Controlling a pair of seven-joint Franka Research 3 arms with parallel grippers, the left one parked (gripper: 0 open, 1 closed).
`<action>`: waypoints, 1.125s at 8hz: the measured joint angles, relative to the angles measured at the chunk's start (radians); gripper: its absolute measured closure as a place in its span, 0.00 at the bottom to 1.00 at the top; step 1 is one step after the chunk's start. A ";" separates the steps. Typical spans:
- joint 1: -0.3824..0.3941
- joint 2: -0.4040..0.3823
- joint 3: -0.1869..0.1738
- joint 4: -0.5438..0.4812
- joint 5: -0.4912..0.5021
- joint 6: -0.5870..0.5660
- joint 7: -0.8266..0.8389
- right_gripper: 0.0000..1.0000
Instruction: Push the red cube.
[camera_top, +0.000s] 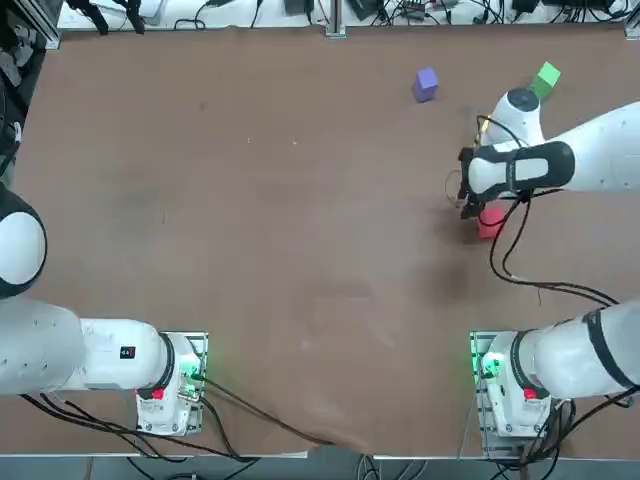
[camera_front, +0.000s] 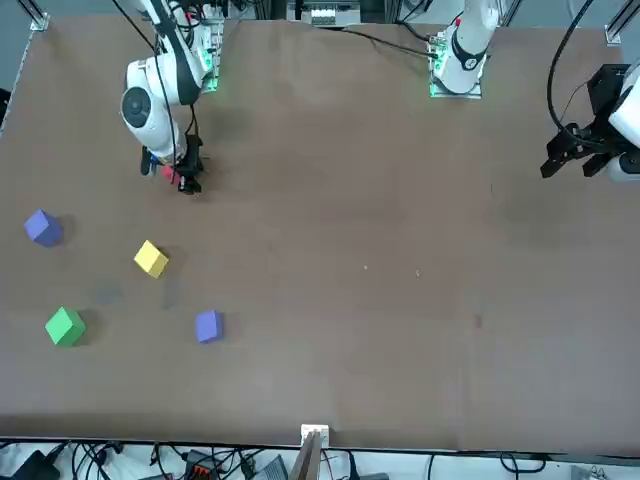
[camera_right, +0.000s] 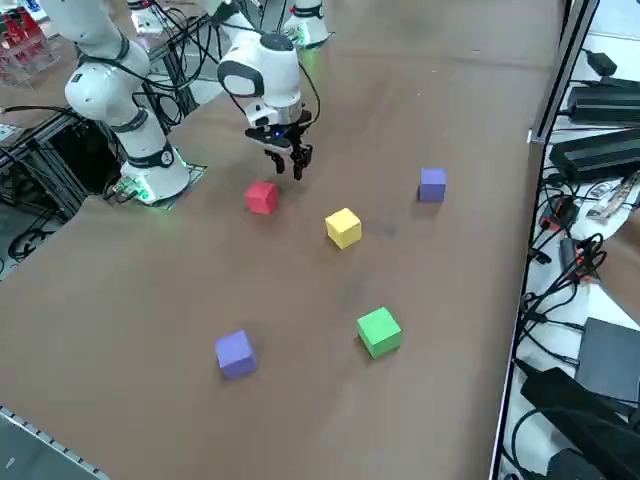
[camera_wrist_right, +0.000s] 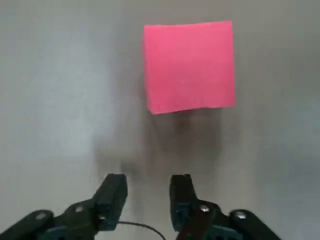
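We are hovering our right gripper (camera_right: 290, 163) just beside the red cube (camera_right: 262, 197), left of centre in the side view; its fingers (camera_wrist_right: 114, 192) are standing narrowly apart, gripping nothing. The cube is sitting untouched on the table (camera_right: 150, 300), so we judge the push itself is waiting.

The right arm (camera_top: 590, 150) has glossy white rounded shells with black bands at its joints, and loose black cables trail along it. Its base (camera_top: 497, 372) glows green. The right gripper (camera_wrist_right: 147, 196) is black, with small silver screws.
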 joint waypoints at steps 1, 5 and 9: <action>0.001 0.018 0.000 0.000 0.000 0.007 0.000 0.46; 0.005 0.055 -0.002 -0.012 0.000 0.026 0.002 0.50; -0.007 0.055 -0.012 -0.019 0.000 0.022 0.003 0.50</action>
